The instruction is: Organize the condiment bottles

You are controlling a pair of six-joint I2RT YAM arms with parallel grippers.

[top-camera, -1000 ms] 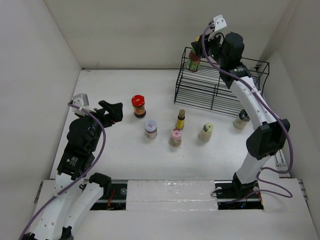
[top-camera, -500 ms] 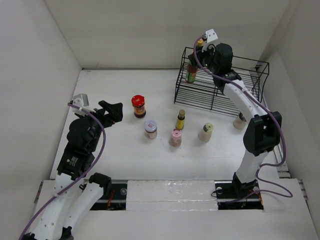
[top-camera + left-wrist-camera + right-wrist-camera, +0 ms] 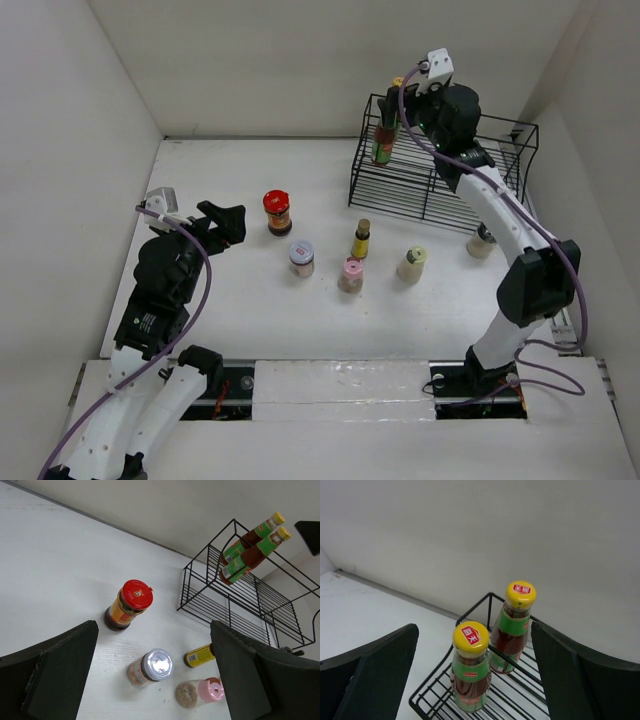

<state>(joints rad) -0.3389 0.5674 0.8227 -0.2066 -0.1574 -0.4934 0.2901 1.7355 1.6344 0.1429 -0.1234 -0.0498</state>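
Note:
Two yellow-capped sauce bottles [image 3: 471, 670] [image 3: 514, 630] stand side by side in the left corner of the black wire rack [image 3: 520, 700]. My right gripper [image 3: 474, 630] hovers open just to the right of them, touching neither. In the top view it [image 3: 412, 100] is at the rack's back left. On the table stand a red-lidded jar [image 3: 277, 212], a silver-lidded jar [image 3: 301, 257], a yellow-labelled bottle [image 3: 361, 240], a pink-capped bottle [image 3: 351, 274] and a cream-capped bottle [image 3: 412, 263]. My left gripper [image 3: 222, 222] hangs open and empty, left of the red-lidded jar [image 3: 131, 605].
The rack [image 3: 420, 185] stands at the back right, near the wall. One more pale bottle [image 3: 482, 240] stands on the table by the rack's right front corner, beside my right arm. White walls close the table on three sides.
My right gripper has opened and let go of the sauce bottle, which now stands on the rack beside the other one. The gripper has drawn back slightly. The left arm has not moved.

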